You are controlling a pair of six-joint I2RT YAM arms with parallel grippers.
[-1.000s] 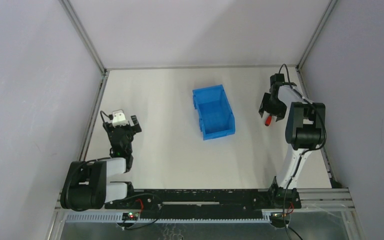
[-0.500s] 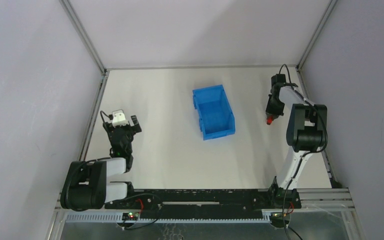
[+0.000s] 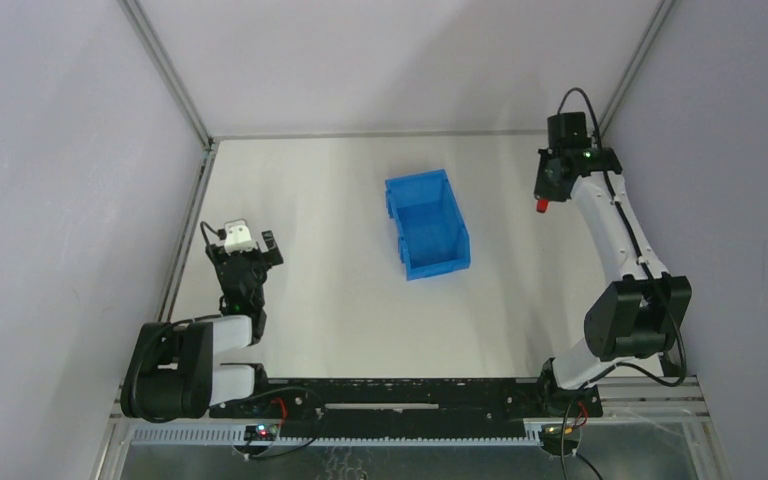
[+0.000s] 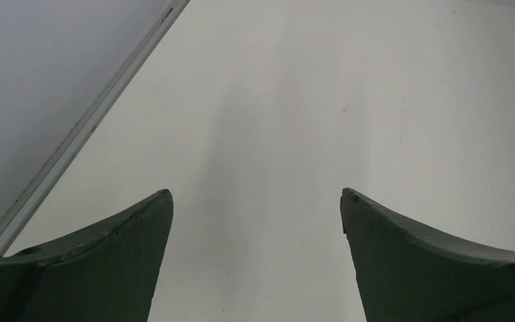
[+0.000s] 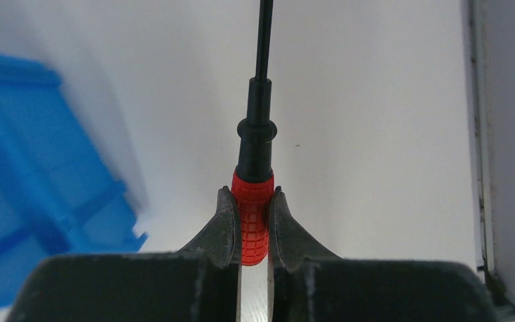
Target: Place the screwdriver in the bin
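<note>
Screwdriver [image 5: 255,144] being pinched at red handle [image 5: 254,231] by right claw [image 5: 251,196], shaft [image 5: 264,40] sticking out ahead, likely for carrying to bin [image 3: 438,264]. Left claw [image 4: 256,194] being held spread, empty.

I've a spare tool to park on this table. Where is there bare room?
Widest bare patch: between the left arm and the bin. More between the bin and the base rail. Tighter right of the bin, where the right fingers hold the screwdriver.
</note>
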